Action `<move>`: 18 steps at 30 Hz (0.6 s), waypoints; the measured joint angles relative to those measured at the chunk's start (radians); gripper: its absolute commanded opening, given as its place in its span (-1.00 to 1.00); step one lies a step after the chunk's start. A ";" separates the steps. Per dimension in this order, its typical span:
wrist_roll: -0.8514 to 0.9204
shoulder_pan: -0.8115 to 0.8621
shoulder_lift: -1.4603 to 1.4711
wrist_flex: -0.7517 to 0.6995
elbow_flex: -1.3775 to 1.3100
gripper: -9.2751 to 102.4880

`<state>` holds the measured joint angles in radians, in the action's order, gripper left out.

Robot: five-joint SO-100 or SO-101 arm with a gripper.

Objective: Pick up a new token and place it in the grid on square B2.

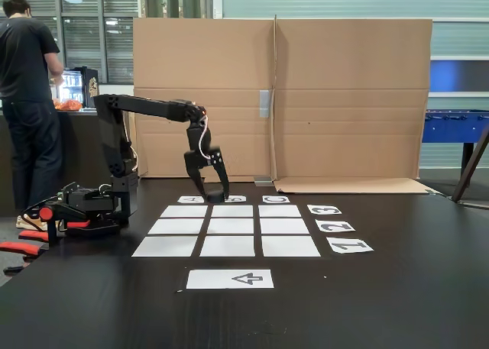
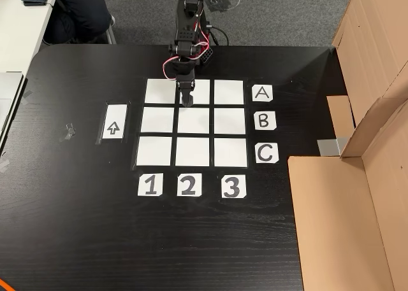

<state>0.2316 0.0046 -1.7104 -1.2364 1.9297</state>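
The black arm reached over the grid (image 2: pixel 194 121) on the dark desk (image 2: pixel 76 227), its hand (image 2: pixel 186 102) pointing down above the seam between the top-middle sheet and square B2 (image 2: pixel 194 121) in the fixed view from above. Its fingers (image 1: pixel 221 182) stood parted, probably gripping something. The token's place could not be told.

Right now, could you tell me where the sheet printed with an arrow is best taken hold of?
Probably by a corner, from the open table side away from the grid: the arrow sheet lies flat, so only a lifted edge gives the tool purchase.
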 measured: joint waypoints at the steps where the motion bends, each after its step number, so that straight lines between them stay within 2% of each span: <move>1: 0.000 0.000 0.017 0.008 0.000 -0.68; 18: 0.000 -0.006 0.222 0.048 -0.074 -0.67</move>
<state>0.2316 -0.0015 -1.4880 -1.1888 1.8561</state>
